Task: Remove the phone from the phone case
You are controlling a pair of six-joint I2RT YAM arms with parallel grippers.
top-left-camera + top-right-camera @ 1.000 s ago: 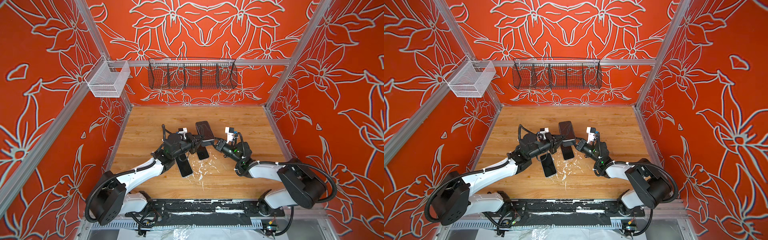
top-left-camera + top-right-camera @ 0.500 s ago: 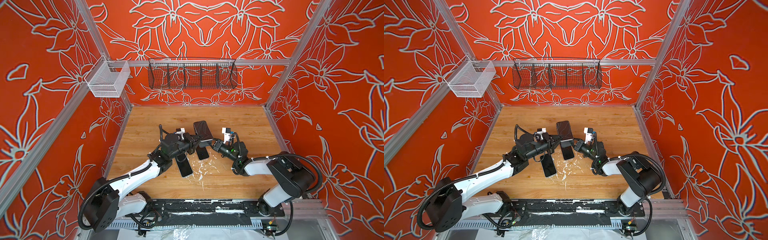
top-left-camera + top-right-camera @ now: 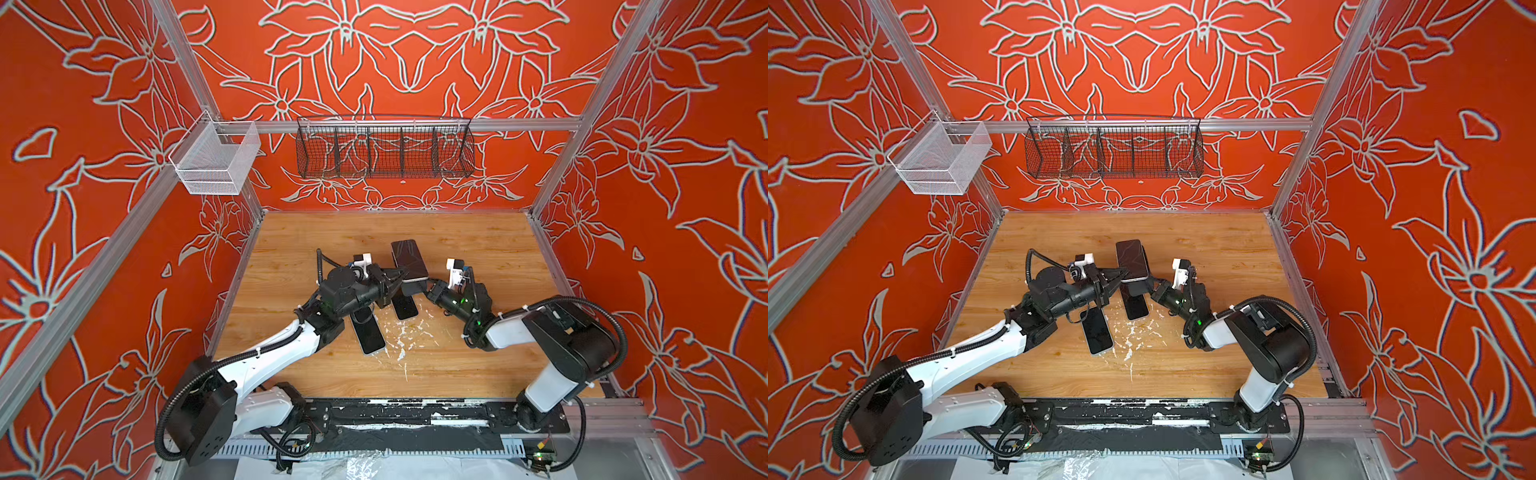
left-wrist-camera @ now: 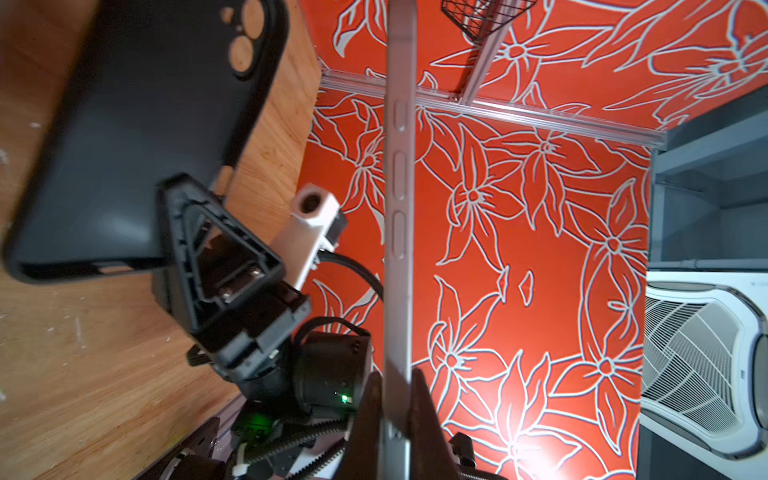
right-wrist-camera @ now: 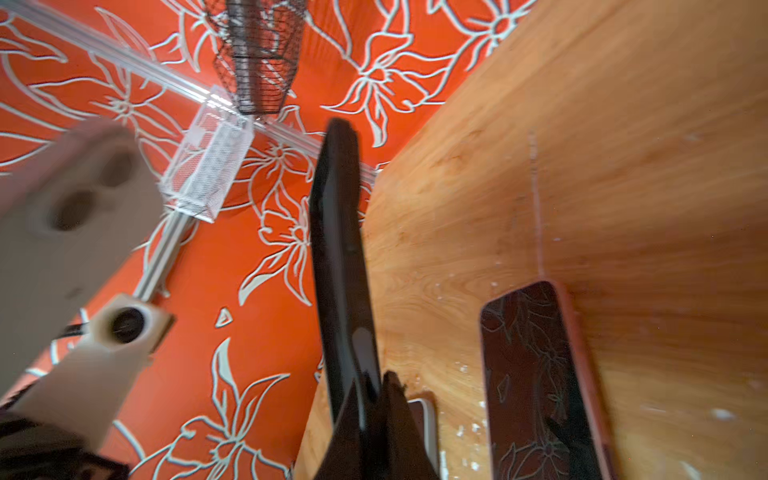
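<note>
I have my left gripper (image 4: 395,376) pinched narrow on the phone (image 4: 399,187). It grips the near end, so in the left wrist view the silver edge and side buttons run straight out from the fingers (image 4: 419,409). In both top views the phone hangs above the middle of the wooden surface (image 3: 478,249), screen up, its length slanting toward the far side. My right gripper (image 5: 376,380) is closed thin on one end of the black phone case (image 5: 336,249), which the right wrist view shows edge-on. The case is bare: in the left wrist view I see wood through its camera cut-outs. The phone is out of it, and a clear gap separates the two. In a top view the case shows just near of the phone's near end and lower, between the two grippers. Two more handsets lie flat on the surface beneath my arms. A second phone (image 3: 368,332) is near and to the left, and a third phone (image 3: 405,308) is just right of it, partly under the case. White flecks (image 3: 401,337) speckle the wood beside them.
</note>
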